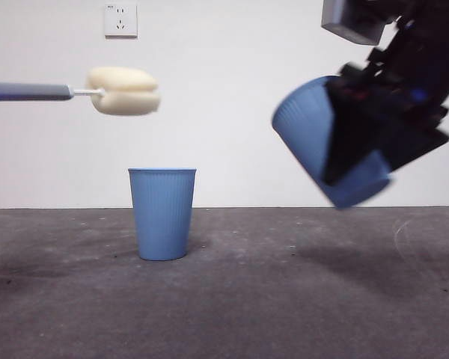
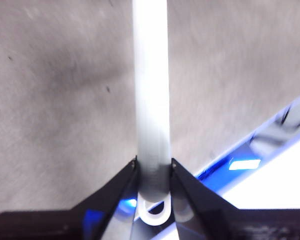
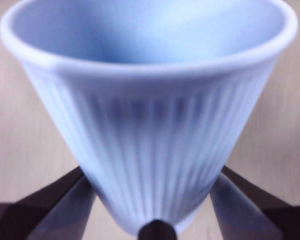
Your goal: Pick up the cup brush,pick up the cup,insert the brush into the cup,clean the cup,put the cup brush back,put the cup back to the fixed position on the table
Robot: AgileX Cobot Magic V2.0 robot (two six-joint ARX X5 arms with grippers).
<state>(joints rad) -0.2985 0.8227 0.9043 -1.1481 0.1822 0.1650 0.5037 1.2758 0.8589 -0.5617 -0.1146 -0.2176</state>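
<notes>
Cup brush [image 1: 97,91]: held level in the air at 10 o'clock in the front view, handle running in from the side edge, cream-yellow sponge head pointed toward the held cup and well apart from it.
Left gripper [image 2: 154,167]: both black jaws are pressed against the pale handle near its looped end, so the brush is gripped between them; mottled table surface is seen beneath.
Cup [image 1: 314,134]: carried in the air at 2 o'clock in the front view, tilted so that its open mouth is turned toward the sponge; its base is blurred.
Right gripper [image 3: 152,202]: its jaws are set against the ribbed lower wall of the cup on either side, narrowed onto it; the rim is seen tipped toward the wrist camera.
Second cup [image 1: 162,213]: stood upright on the table at about 7 o'clock in the front view, below the sponge head, touched by nothing.
Table [image 1: 284,299]: dark grey, mottled.
Wall socket [image 1: 120,20]: mounted on the white wall at 11 o'clock.
</notes>
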